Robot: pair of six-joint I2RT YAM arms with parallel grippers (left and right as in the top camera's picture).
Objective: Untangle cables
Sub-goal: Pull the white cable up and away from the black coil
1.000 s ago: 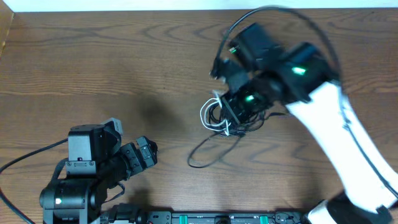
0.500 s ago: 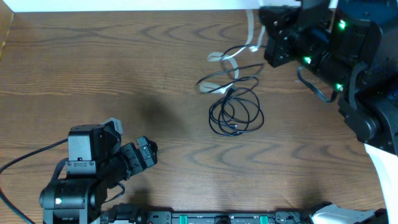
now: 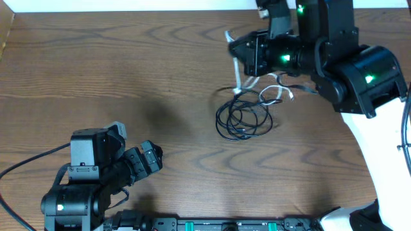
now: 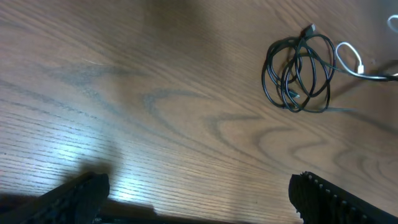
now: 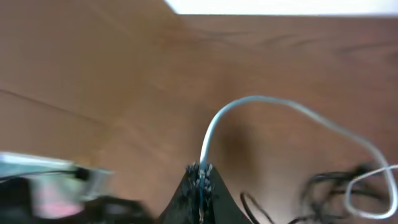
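Jaws of the right gripper (image 5: 200,174) are pinched tight on the white cable (image 5: 261,102), held high toward the far side of the table (image 3: 96,64) — probably to draw it clear of the black cables (image 3: 243,119), which lie coiled flat mid-table. The white cord runs from the pinch down toward that coil. Left gripper (image 3: 149,159) gapes wide, empty — parked well apart.

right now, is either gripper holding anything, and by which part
The right gripper is shut on the white cable, pinching one strand at its fingertips; the left gripper is open and empty.
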